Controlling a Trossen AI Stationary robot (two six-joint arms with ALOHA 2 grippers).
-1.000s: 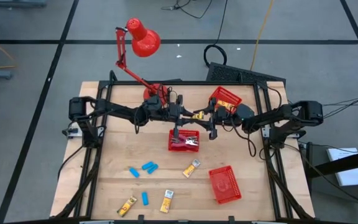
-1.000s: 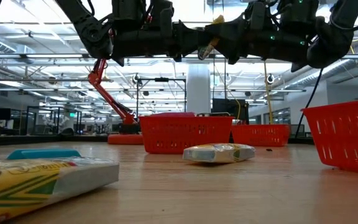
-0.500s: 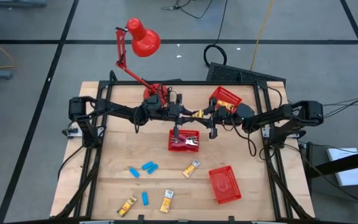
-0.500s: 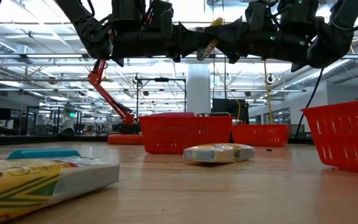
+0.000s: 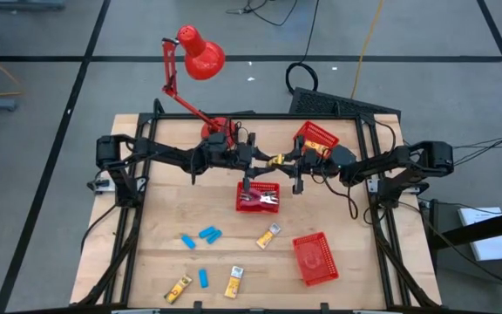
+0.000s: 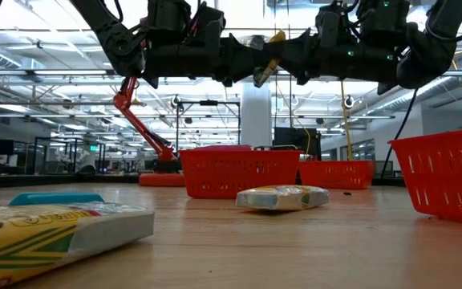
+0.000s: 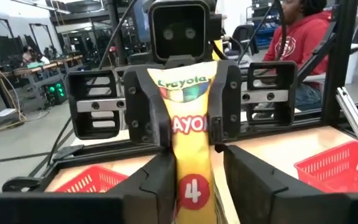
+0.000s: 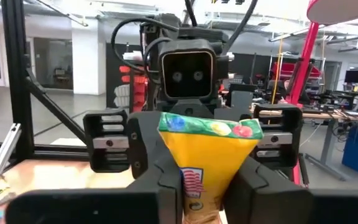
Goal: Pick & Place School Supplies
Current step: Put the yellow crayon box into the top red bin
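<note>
Handover in mid-air above the surface: crayon packet (image 7: pixel 190 155) spans both grippers. Right gripper (image 5: pixel 288 160) fingers clamp it; left gripper (image 5: pixel 265 160) fingers easing apart — release fully before withdrawing.

**What can't be made out**

From above, the crayon packet (image 5: pixel 278 160) passed between the two arms is a yellow speck, its print unreadable; what lies in the middle basket (image 5: pixel 258 197) is a tangle of red and silver tools too small to tell apart; the small blue blocks (image 5: pixel 208 234) show no detail. In the low view a packet in the foreground (image 6: pixel 54 233) is blurred and cut by the picture's edge, and the right basket (image 6: pixel 447 172) runs off the side. In the left wrist view, a person (image 7: pixel 294 43) is cropped at the top; the packet's lower end drops out of view.
</note>
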